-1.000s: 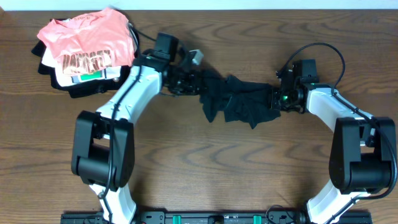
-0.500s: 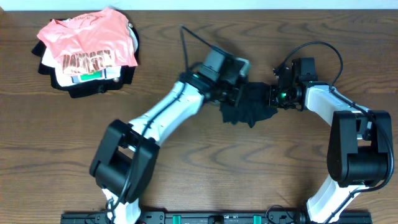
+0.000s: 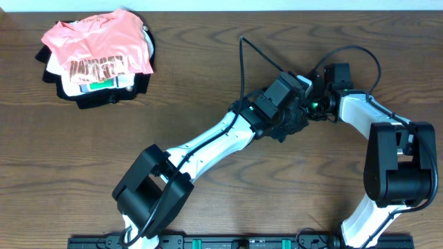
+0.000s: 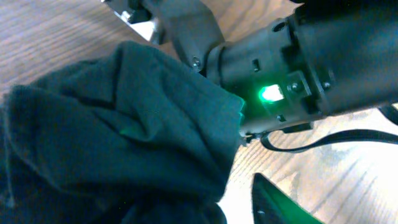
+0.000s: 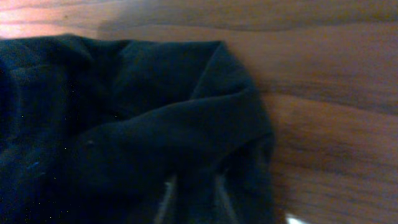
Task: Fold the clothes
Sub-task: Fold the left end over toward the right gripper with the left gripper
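Clothes (image 5: 124,137) lie bunched in a heap on wooden table (image 5: 329,93)

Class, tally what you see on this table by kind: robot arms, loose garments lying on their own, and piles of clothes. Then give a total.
Robot arms: 2 (left arm, right arm)
Loose garments: 1 (black garment)
Piles of clothes: 1 (pile, top left)
Total: 4

Crumpled black garment (image 5: 124,137) filling the left and middle in soft folds, one rounded fold bulging rightward, wooden table (image 5: 336,112) showing along the top and right side, all slightly blurred.
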### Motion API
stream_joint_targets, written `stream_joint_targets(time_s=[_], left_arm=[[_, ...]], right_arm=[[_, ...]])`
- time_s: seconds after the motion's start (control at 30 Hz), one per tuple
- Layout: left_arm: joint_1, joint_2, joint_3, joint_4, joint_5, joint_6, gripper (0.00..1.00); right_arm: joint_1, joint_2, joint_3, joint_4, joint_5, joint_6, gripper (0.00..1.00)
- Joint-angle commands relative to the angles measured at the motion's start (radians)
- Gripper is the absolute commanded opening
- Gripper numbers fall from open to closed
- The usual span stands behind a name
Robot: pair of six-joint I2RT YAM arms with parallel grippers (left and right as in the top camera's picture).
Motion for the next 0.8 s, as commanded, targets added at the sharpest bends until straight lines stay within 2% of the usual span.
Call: stream_joint_targets(time_s=[0.0, 0.13, 0.23, 0.5, 0.77], left_arm=[[0.006, -0.019, 0.000, 0.001, -0.051, 0.003, 0.51], [0.006, -0.019, 0.000, 0.002, -0.051, 0.003, 0.51], [0.006, -0.019, 0.000, 0.002, -0.051, 0.002, 0.51], [0.006, -0.019, 0.000, 0.014, -0.051, -0.001, 0.51], [0.073, -0.053, 0.004, 0.019, -0.051, -0.005, 0.52]], right_arm=[[-0.022, 0.076, -0.026, -0.052, 0.061, 0.000, 0.32], [-0.090, 0.021, 0.061, -0.135, 0.061, -0.026, 0.44], [-0.143, -0.019, 0.140, -0.208, 0.062, -0.058, 0.49], [-0.215, -0.074, 0.289, -0.393, 0.049, -0.114, 0.51], [-0.191, -0.094, 0.309, -0.497, -0.051, -0.173, 0.52]])
